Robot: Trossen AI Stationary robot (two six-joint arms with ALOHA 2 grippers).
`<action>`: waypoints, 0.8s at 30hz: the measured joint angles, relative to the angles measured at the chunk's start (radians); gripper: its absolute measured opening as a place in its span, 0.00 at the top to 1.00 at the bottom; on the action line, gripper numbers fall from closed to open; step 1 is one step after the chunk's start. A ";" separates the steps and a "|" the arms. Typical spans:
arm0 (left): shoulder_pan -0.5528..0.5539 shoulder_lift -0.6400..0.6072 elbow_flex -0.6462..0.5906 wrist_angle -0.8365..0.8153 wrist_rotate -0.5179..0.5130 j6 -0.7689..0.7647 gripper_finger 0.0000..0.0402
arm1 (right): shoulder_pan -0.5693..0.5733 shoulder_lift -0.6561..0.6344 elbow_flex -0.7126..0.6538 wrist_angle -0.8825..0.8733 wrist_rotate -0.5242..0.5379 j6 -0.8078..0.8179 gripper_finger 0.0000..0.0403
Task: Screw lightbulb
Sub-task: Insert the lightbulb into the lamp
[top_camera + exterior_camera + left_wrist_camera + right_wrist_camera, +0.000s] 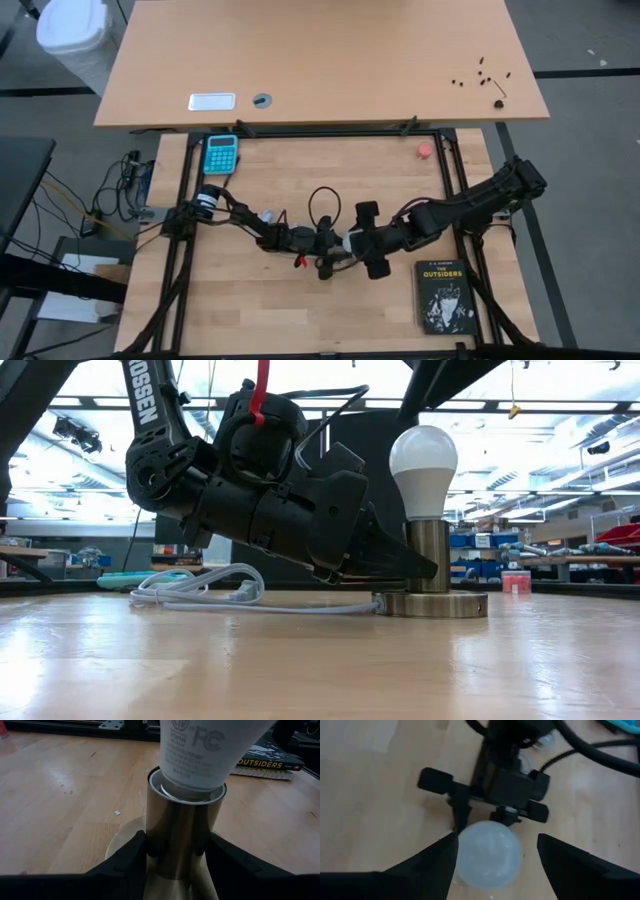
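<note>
The white frosted lightbulb (423, 465) stands upright with its screw base in the brass socket's post (432, 555), which rises from a round disc base (430, 604) on the wooden table. My left gripper (180, 852) is shut on the post, low on the table (333, 246). My right gripper (495, 857) is open above the bulb (487, 852), with one finger on either side of it as seen from above. In the low view the bulb's dome is free of fingers. In the high view the bulb (347, 243) shows between the two grippers. My left gripper pinches the socket's brass post (177, 835) between its two fingers (132, 857), just above the disc base. The fingers come in level, from the table's left side, and lie across the upright post. The socket stands on the table on its disc.
A white cord (200, 588) runs from the socket base along the table. A black book (445, 296) lies at the near right. A teal calculator (221, 152) lies at the far left and a small pink-red round object (425, 150) at the far right. Black frame rails (455, 180) edge the table.
</note>
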 joint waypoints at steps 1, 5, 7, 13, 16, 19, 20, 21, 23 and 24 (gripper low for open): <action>0.000 0.000 0.000 0.000 0.000 0.000 0.54 | -0.004 0.000 0.000 0.000 0.000 0.007 0.30; -0.001 0.000 0.000 0.005 -0.002 0.006 0.52 | -0.025 0.006 0.000 0.003 0.002 0.020 0.32; -0.002 0.000 0.000 0.006 -0.001 0.006 0.49 | -0.033 0.008 0.000 0.000 0.002 0.025 0.33; -0.002 0.004 -0.002 0.005 -0.002 0.008 0.40 | -0.047 0.007 0.000 0.003 0.014 0.033 0.33; -0.002 0.004 -0.002 0.007 -0.001 0.008 0.36 | -0.047 0.010 0.000 0.001 0.014 0.033 0.33; -0.002 0.004 -0.002 0.008 -0.001 0.008 0.34 | -0.048 0.013 0.000 -0.003 0.014 0.032 0.34; -0.002 0.004 -0.002 0.008 -0.001 0.008 0.34 | -0.048 0.013 0.000 -0.003 0.014 0.032 0.34; -0.002 0.004 -0.002 0.008 -0.001 0.008 0.34 | -0.048 0.013 0.000 -0.002 0.014 0.032 0.34; -0.002 0.004 -0.002 0.009 0.004 0.010 0.34 | -0.048 0.014 0.000 -0.003 0.015 0.033 0.34; -0.002 0.003 -0.002 0.009 0.008 0.015 0.34 | -0.048 0.014 0.000 -0.003 0.014 0.033 0.34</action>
